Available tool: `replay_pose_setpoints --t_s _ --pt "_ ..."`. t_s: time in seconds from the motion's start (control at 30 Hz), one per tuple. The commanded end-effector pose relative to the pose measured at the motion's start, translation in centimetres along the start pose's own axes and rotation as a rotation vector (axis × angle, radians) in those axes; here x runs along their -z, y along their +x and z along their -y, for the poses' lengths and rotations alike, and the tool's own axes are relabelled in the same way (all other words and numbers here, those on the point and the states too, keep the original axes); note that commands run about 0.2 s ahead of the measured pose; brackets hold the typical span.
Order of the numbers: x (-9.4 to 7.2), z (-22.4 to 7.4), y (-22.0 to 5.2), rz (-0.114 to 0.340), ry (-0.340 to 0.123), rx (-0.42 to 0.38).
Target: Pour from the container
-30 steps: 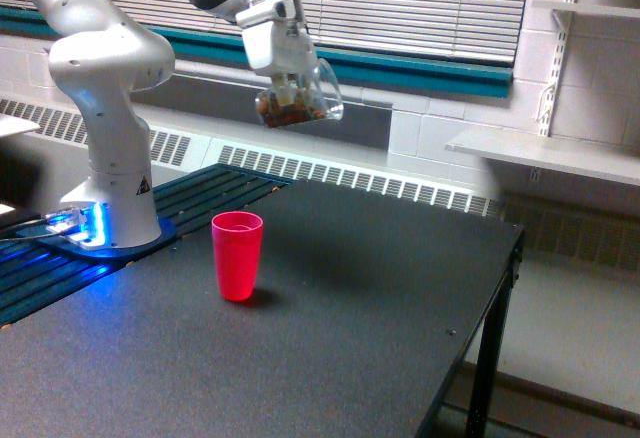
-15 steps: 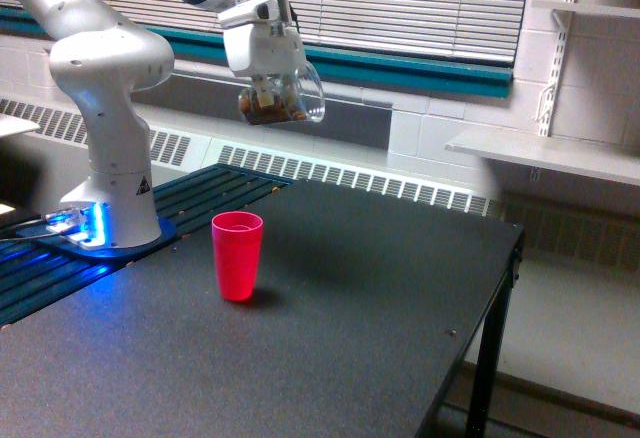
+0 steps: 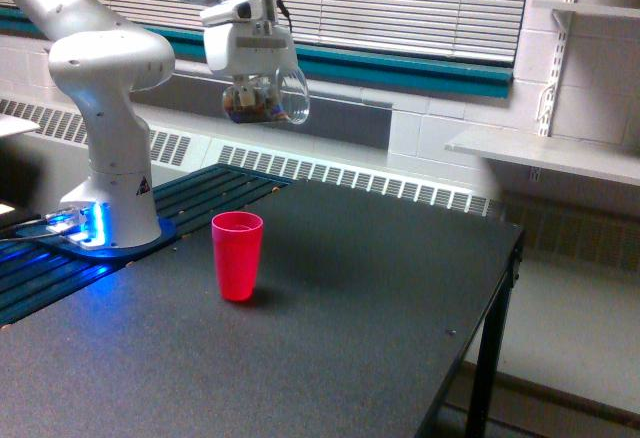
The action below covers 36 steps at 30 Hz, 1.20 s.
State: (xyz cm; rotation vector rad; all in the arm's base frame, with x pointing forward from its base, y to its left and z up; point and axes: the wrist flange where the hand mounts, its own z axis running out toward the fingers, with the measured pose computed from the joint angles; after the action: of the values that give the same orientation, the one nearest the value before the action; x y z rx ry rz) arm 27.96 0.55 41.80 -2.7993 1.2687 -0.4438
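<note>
The white arm (image 3: 105,88) reaches over from its base at the exterior view's left, where a blue light glows, and its tool (image 3: 255,86) hangs high above the dark counter (image 3: 330,328). The tool is clamped on the container (image 3: 268,100), a small clear cup tipped on its side, with its mouth toward the exterior view's right and slightly up. The fingers are mostly hidden behind the cup wall and the tool's white housing, so their exact spacing is hard to read, but they are closed as far as the cup's width allows. Brown granular bits (image 3: 245,108) lie inside the container, gathered in its lower part toward the exterior view's left, away from the mouth. The container touches nothing but the tool and is well clear of the counter. A red cup (image 3: 237,255) stands upright and open on the counter, below the container and slightly to the exterior view's left, well apart from it. Window blinds (image 3: 420,3) and a teal sill run behind the arm, and a white shelf (image 3: 545,153) sits at the exterior view's right.
</note>
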Motion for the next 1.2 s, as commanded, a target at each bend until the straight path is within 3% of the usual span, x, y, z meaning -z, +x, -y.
replay_pose_setpoints --t_s 0.03,1.2 --pt "-1.2 -1.8 0.3 0.024 -0.039 -0.062" --pt "-2.1 -5.4 1.6 0.121 -0.114 -0.188"
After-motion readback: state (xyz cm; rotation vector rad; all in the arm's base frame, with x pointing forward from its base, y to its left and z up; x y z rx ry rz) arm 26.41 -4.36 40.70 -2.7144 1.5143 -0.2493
